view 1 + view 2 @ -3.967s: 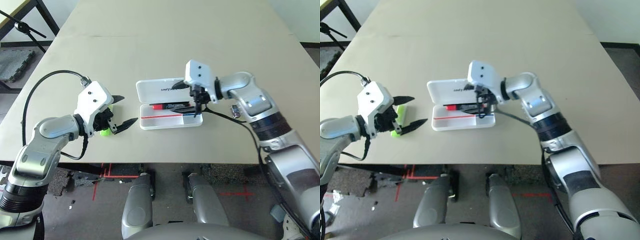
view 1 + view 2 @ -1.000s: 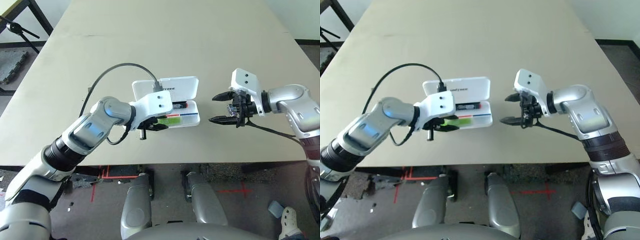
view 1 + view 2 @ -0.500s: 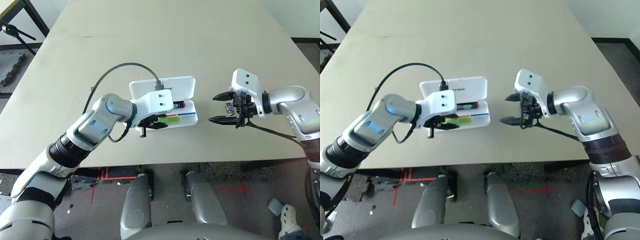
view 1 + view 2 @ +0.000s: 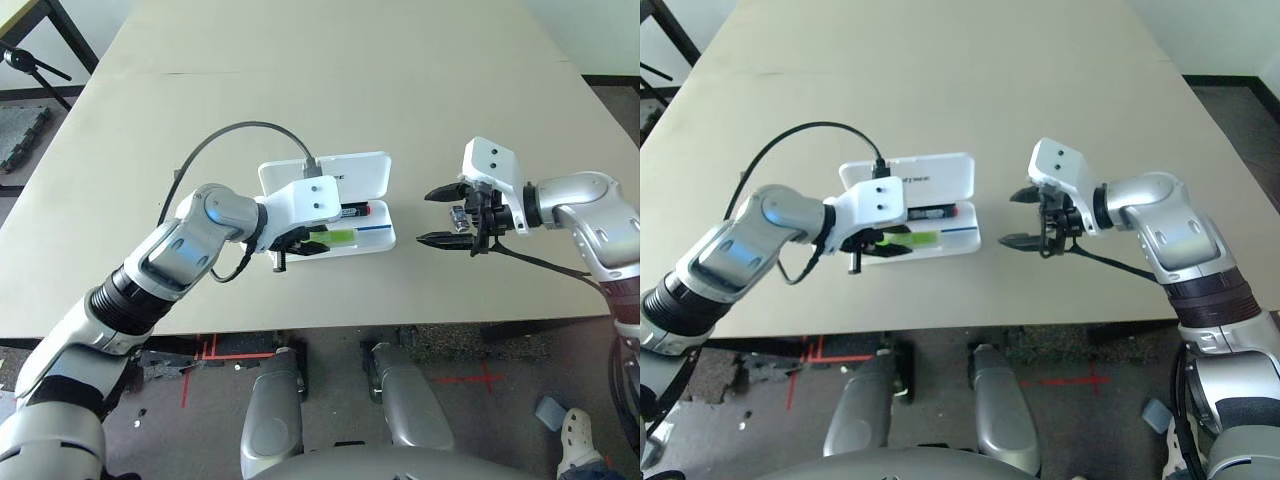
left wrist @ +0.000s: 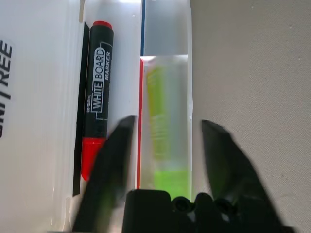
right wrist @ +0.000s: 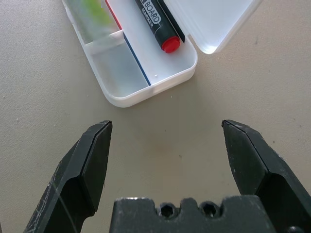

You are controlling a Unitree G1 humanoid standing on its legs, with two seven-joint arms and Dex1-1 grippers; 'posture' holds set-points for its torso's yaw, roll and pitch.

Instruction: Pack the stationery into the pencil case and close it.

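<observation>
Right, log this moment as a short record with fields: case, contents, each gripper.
case: pencil case on the table, lid open
marker: red-capped marker lies in the compartment beside the lid
highlighter: lime-green highlighter lies in the outer long compartment
small compartment: looks empty
left gripper: open, fingers either side of the highlighter
right gripper: open, holding nothing, beside the case

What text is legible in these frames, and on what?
"WHITE BOARD MARKER": on the black body of the red-capped marker, lying in the pencil case.
"UNITREE": on the case's open lid; it is cut to "NITREE" in the left wrist view and tiny in the head views.
The smaller print beside the marker's label is too small to read.
</observation>
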